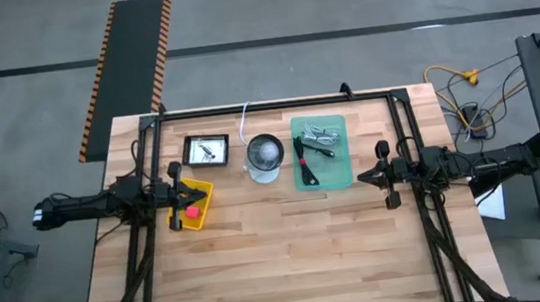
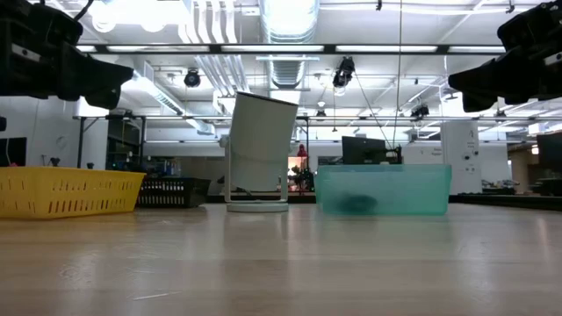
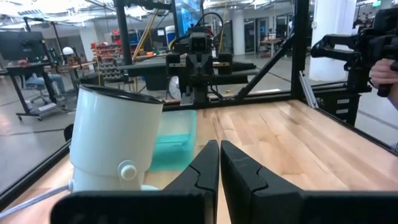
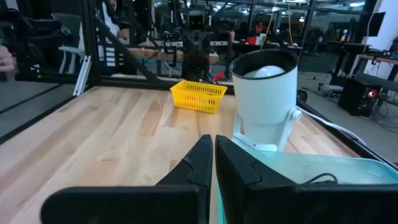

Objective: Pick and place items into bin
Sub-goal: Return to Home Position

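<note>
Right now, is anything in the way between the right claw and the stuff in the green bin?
Nothing visible is. The right gripper, shut, hangs just beside the teal bin holding the items, with only table between. The white machine stands on the bin's other side, toward the left gripper.

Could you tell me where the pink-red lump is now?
High view: the pink-red lump lies inside the yellow bin, left on the table, near the left gripper.

Pink-red lump [image 1: 193, 212] in yellow mesh bin [image 1: 205, 189], 10 o'clock; white cards [image 1: 207, 150] in black bin [image 1: 205, 138], 11; bundled black cable [image 1: 304, 157], whitish-grey cable [image 1: 321, 138] in teal tray [image 1: 339, 174], 1.
</note>
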Controlling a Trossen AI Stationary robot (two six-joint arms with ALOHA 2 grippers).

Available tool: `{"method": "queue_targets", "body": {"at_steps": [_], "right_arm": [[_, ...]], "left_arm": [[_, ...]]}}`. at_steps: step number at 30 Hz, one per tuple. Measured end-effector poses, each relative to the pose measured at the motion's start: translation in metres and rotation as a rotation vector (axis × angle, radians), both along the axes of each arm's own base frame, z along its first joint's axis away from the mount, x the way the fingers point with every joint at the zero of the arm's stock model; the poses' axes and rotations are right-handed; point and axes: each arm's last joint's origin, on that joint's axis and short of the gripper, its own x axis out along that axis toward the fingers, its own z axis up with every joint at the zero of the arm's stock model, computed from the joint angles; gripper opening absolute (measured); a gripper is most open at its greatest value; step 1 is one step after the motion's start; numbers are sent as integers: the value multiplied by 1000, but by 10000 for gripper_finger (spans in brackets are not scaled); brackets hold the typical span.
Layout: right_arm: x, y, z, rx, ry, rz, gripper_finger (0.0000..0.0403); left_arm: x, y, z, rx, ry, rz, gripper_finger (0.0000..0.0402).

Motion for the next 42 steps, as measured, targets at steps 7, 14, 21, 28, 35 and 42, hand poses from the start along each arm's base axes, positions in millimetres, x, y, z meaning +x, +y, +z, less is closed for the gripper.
{"method": "queue_targets", "body": {"at_steps": [7, 14, 21, 28, 35, 42], "right_arm": [[0, 0, 0, -11, 2, 0, 9], [0, 0, 0, -11, 1, 0, 9], [0, 0, 0, -11, 1, 0, 9], [0, 0, 0, -11, 2, 0, 9], [0, 0, 0, -11, 2, 0, 9], [0, 0, 0, -11, 2, 0, 8]], "left_arm": [[1, 0, -1, 1, 10, -7, 0], [2, 0, -1, 0, 8, -7, 0], [2, 0, 0, 0, -2, -6, 0], [2, 0, 0, 0, -2, -6, 0], [2, 0, 0, 0, 3, -5, 0], [2, 0, 0, 0, 5, -3, 0]]}}
